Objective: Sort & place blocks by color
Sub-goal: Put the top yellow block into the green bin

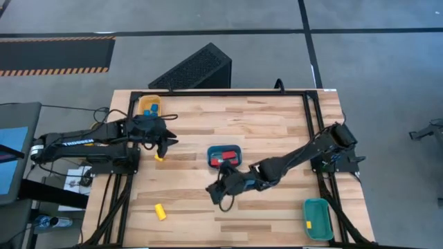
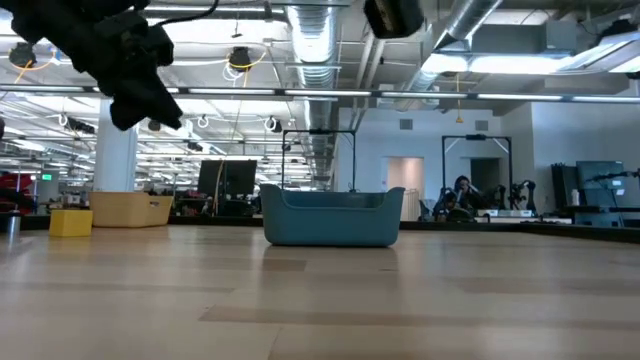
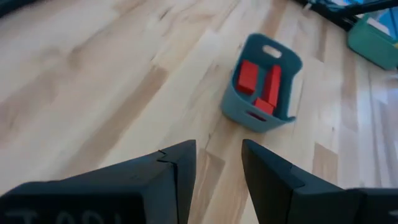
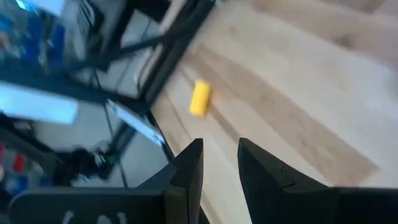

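My left gripper (image 1: 166,143) (image 3: 217,165) hovers open and empty above the table's left part, just beyond a yellow block (image 1: 159,158) (image 2: 70,222) lying flat on the wood. My right gripper (image 1: 217,195) (image 4: 220,163) is open and empty, high over the table's middle, pointing toward the near left. Ahead of it lies another yellow block (image 1: 160,211) (image 4: 199,98). A teal tray (image 1: 237,149) (image 3: 239,106) (image 2: 332,225) holds red blocks (image 1: 223,160) (image 3: 249,76). The yellow-orange tray (image 1: 143,104) holds blue blocks (image 1: 153,108). A second teal tray (image 1: 320,211) holds one yellow block (image 1: 309,223).
A black frame (image 1: 304,93) runs along the table's edges. A dark ribbed box (image 1: 194,69) sits on the floor beyond the far edge. Bare wood stretches between the trays and along the near edge.
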